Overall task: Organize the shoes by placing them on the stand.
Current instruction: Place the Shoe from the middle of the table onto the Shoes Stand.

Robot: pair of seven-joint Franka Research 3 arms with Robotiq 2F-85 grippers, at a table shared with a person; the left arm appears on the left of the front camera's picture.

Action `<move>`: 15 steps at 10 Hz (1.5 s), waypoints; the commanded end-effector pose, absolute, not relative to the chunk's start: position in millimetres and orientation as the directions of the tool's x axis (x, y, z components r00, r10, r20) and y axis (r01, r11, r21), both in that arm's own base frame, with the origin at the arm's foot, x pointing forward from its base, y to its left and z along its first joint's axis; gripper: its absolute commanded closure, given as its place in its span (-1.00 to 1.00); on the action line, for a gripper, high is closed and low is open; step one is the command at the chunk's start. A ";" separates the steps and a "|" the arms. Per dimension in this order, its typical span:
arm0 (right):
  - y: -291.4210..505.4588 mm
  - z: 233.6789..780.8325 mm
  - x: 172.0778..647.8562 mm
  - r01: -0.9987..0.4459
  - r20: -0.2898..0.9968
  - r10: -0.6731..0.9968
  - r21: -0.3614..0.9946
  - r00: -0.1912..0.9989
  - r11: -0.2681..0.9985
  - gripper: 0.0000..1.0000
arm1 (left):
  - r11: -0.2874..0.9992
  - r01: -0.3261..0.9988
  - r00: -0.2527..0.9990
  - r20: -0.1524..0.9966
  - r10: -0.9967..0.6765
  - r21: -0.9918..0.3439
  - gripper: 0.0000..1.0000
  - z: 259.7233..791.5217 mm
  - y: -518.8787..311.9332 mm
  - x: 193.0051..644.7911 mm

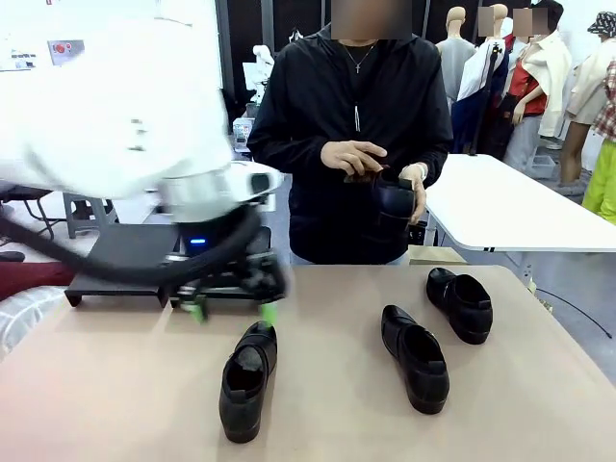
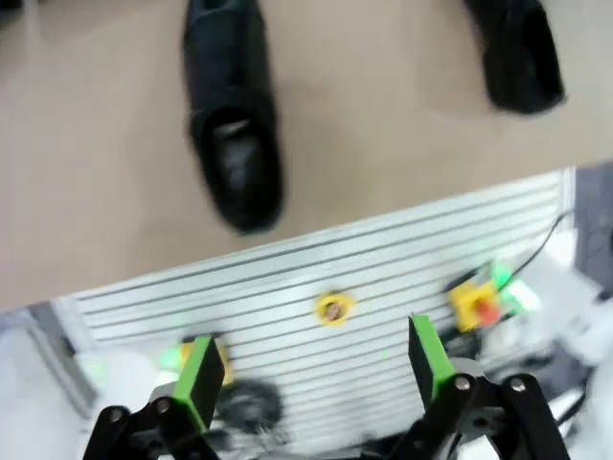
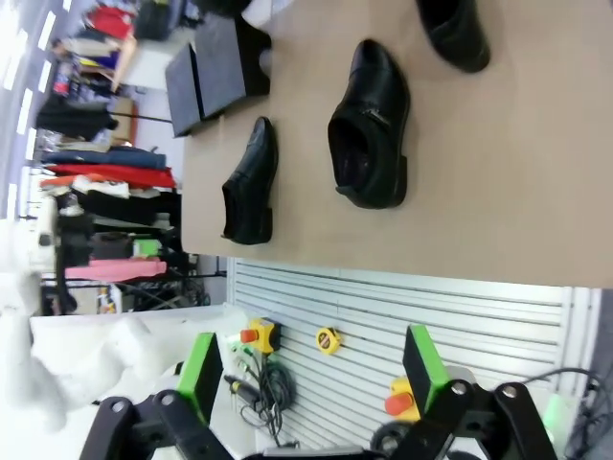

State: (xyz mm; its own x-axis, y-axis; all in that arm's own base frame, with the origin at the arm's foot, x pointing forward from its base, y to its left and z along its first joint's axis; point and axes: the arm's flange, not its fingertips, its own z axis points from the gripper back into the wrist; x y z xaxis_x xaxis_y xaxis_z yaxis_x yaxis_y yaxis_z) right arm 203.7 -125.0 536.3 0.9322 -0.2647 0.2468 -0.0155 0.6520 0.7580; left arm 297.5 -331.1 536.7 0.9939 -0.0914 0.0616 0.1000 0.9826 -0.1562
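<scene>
So, the left gripper (image 1: 234,310) is seen hanging well above the tan table (image 1: 539,404), just past the far end of the near-left shoe (image 1: 245,380). Its green pads (image 1: 197,310) are spread wide apart and nothing is held between them. Whether that shoe is actually being touched can't be told from the front, since the arm is pretty smeared there. In the left wrist view the same gripper (image 2: 316,369) is shown wide open and empty, with that shoe (image 2: 235,115) lying well clear of the fingertips. The right gripper (image 3: 313,369) is also spread fully apart with nothing gripped, held over a slatted metal surface (image 3: 460,316) off the table edge. As for the shoes: three are lying on the table, namely the near-left one, a middle shoe (image 1: 416,358) and a right shoe (image 1: 462,303) just behind it, all upright on their soles. A fourth shoe (image 1: 393,197) is held up at chest height by the person's hands (image 1: 351,156) at the far side. The black stand (image 1: 120,260) is parked at the far-left of the table, with its top partly hidden by the arm. The sheets on the wall (image 1: 38,53) are too blurry to be read, and any mark on the shoes is too small to be made out.
</scene>
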 end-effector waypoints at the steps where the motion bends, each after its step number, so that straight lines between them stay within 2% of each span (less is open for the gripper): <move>1: -125.0 538.9 204.0 -0.050 0.270 -0.256 0.772 0.928 0.634 -1.00 | 0.972 -0.160 0.967 0.171 0.190 -0.171 -1.00 532.0 -347.9 318.1; 2: -125.0 538.9 204.0 -0.050 0.270 -0.256 0.772 0.928 0.634 -1.00 | 0.983 0.100 0.994 0.062 -0.091 -0.156 -1.00 536.7 -331.1 297.5; 5: -125.0 538.9 204.0 -0.050 0.270 -0.256 0.772 0.928 0.634 -1.00 | 0.983 0.100 0.994 0.062 -0.091 -0.156 -1.00 536.7 -331.1 297.5; 6: -125.0 538.9 204.0 -0.050 0.270 -0.256 0.772 0.928 0.634 -1.00 | 0.983 0.051 0.998 0.056 -0.042 -0.177 -1.00 531.6 -346.5 305.0; 8: -125.0 538.9 204.0 -0.050 0.270 -0.256 0.772 0.928 0.634 -1.00 | 0.977 0.152 0.987 0.068 -0.143 -0.149 -1.00 478.9 -349.0 319.8; 15: -125.0 538.9 204.0 -0.050 0.270 -0.256 0.772 0.928 0.634 -1.00 | 0.997 0.003 0.979 0.206 0.013 -0.078 -1.00 369.9 -354.7 335.5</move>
